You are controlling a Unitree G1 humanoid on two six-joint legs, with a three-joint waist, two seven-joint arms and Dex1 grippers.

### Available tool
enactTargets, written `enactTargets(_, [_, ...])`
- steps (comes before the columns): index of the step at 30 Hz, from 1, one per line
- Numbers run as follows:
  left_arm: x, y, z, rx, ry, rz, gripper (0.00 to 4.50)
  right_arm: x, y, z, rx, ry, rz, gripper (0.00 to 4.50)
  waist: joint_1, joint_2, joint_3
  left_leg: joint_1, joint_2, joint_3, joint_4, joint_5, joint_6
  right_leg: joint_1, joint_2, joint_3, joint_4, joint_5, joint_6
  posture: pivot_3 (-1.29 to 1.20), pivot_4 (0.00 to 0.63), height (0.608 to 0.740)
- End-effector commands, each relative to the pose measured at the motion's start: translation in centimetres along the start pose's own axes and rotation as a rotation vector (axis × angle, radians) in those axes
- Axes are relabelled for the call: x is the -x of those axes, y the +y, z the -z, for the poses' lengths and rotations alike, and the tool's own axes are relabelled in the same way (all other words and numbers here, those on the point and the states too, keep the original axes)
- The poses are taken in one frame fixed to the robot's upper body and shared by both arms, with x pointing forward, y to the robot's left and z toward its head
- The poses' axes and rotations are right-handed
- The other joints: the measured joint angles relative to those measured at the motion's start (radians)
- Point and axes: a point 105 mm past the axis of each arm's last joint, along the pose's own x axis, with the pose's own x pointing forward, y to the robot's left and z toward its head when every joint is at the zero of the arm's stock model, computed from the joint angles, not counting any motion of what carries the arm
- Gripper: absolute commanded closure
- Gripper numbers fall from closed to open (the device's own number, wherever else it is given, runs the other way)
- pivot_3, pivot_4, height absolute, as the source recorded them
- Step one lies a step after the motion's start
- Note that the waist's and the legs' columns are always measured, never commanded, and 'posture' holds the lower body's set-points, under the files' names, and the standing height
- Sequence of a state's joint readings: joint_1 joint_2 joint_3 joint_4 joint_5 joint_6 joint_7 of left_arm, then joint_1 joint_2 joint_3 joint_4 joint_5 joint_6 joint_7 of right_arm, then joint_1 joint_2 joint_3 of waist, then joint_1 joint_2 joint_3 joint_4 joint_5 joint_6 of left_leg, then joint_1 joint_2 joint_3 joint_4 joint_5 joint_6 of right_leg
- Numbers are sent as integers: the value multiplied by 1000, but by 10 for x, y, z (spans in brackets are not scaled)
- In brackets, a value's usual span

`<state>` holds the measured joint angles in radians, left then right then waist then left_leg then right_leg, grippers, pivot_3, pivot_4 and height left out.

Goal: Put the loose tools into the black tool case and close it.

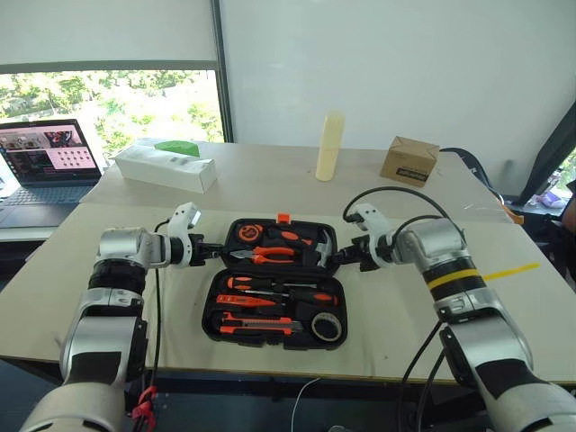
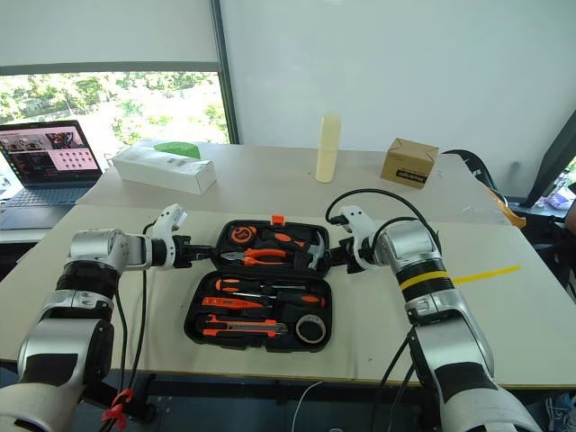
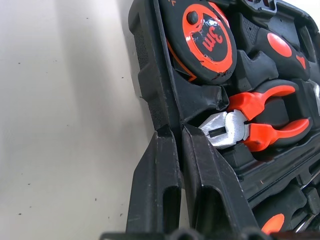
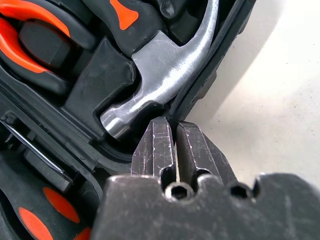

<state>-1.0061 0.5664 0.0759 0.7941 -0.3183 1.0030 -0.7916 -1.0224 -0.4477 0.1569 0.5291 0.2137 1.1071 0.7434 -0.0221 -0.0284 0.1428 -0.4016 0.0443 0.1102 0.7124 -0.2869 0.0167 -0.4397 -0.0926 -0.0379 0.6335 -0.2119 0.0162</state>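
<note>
Black tool case (image 1: 277,283): laid open flat near the front edge of the table (image 1: 81,261), midway along it, orange latch (image 1: 283,218) on the far rim.

Near half: two orange-and-black screwdrivers (image 1: 279,290) are seated in the upper slots, an orange-black utility knife (image 1: 256,326) along the front rim, a black tape roll (image 1: 326,326) in the front right corner. The slim orange tool cannot be told apart.

Far half: an orange tape measure (image 3: 209,42) is held in the left corner, orange pliers (image 3: 260,120) in the middle, a hammer (image 4: 165,75) with steel head at the right wall.

Left gripper (image 3: 175,145): fingers are pinched on the left wall of the far half, one finger outside the rim, one inside beside the pliers' jaws.

Right gripper (image 4: 172,142): fingers are drawn nearly together at the right wall of the far half, next to the hammer head; whether the rim is actually caught between them cannot be told.

Far side of table: a white carton (image 1: 166,167) with a green item (image 1: 176,147) behind it towards the left, a pale yellow cylinder (image 1: 329,146) upright in the middle, a small brown cardboard box (image 1: 409,161) towards the right. An open laptop (image 1: 47,162) is placed off the left edge. Yellow tape (image 1: 511,270) is stuck near the right edge.
</note>
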Motion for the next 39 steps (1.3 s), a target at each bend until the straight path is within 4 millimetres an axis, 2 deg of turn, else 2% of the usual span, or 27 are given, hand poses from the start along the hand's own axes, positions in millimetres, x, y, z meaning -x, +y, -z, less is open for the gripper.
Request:
enactTargets(1, [9,1,-7,-14,-94,36,4422,13,3,-10,108,-120,-30,4493,0,0,0,0,0,0,0,0,0,0,0,0,0,0,0,0,150,740])
enactTargets(3, [17,-4,-15,-64,-201,89,4422,23,6,-19,228,-244,-27,4493,1,0,0,0,0,0,0,0,0,0,0,0,0,0,0,0,150,740])
enactTargets(6, [37,-16,-26,-265,-417,167,4422,42,17,-27,469,-430,-7,4493,1,0,0,-3,0,0,-1,0,0,-3,0,0,-2,0,0,0,150,740])
enactTargets(9, [61,-32,-18,-534,-592,215,4422,55,29,-12,723,-525,36,4493,3,0,0,-6,0,1,-2,0,0,-8,-1,0,-3,0,0,0,150,740])
enactTargets(11, [69,-37,-7,-599,-635,225,4422,57,21,1,871,-501,154,4493,6,0,0,-10,0,1,-2,0,0,-12,-1,0,-2,0,0,0,150,740])
enactTargets(13, [75,-37,1,-721,-675,181,4422,57,24,17,1021,-498,165,4493,8,0,0,-11,-1,3,-2,0,0,-13,-2,0,-2,0,0,0,150,740])
enactTargets(15, [76,-41,24,-980,-630,159,4422,61,20,32,1127,-526,236,4493,10,0,0,-12,-1,3,0,0,0,-13,-2,0,-3,0,1,0,150,740])
enactTargets(18, [75,-41,57,-1211,-544,189,4422,64,14,55,1240,-538,276,4493,14,0,0,-8,-1,3,1,0,0,-8,-2,0,-6,1,1,0,150,740])
enactTargets(21, [75,-35,85,-1313,-475,223,4422,65,11,79,1344,-519,271,4493,17,0,0,1,0,4,0,-2,3,2,-2,0,-9,0,1,0,150,740])
enactTargets(24, [77,-33,106,-1357,-421,281,4422,69,4,94,1330,-508,255,4493,18,0,0,6,0,4,0,-7,12,6,-4,0,-9,0,1,0,150,740])
enactTargets(25, [77,-30,109,-1354,-411,274,4127,71,3,96,1334,-508,251,3704,18,0,0,9,1,4,0,-7,12,8,-4,0,-9,0,1,0,150,740])
enactTargets(27, [78,-26,114,-1345,-380,292,3499,73,2,100,1339,-507,228,3152,16,0,0,15,1,4,-1,-8,13,16,-3,0,-10,0,1,0,150,740])
enactTargets(28, [79,-23,114,-1359,-367,288,3027,74,2,102,1351,-502,224,2788,13,0,0,16,2,5,-1,-9,14,16,-3,1,-10,0,1,0,150,740])
enactTargets(30, [83,-15,113,-1337,-349,268,2411,78,-1,102,1341,-498,228,2229,10,0,0,17,3,4,-1,-9,14,16,-3,1,-8,0,1,0,150,740])
enactTargets(31, [84,-12,112,-1318,-342,263,2004,79,-3,103,1344,-487,229,1739,9,0,0,17,4,4,-1,-8,14,16,-2,1,-8,0,0,0,150,740])
enactTargets(32, [87,-6,110,-1300,-332,236,1779,82,-4,105,1333,-483,218,1532,9,0,0,17,4,4,-1,-8,13,16,-2,1,-8,0,0,0,150,740])
enactTargets(34, [91,3,106,-1259,-320,199,1013,86,-5,109,1313,-470,207,773,8,0,0,18,4,4,-1,-8,13,16,-2,1,-7,0,0,0,150,740])
enactTargets(35, [94,11,97,-1202,-334,158,786,90,-7,114,1253,-449,179,538,8,0,0,18,5,4,-1,-8,13,16,-1,1,-7,0,0,0,150,740])
enactTargets(36, [96,16,92,-1148,-338,135,786,95,-7,118,1206,-442,158,538,9,0,0,18,5,3,-1,-8,13,16,-1,1,-7,-1,0,0,150,740])
enactTargets(39, [97,19,85,-1032,-329,150,724,106,10,134,1046,-419,6,1143,17,0,0,18,5,2,-1,-8,13,16,-2,1,-7,-1,0,0,150,740])
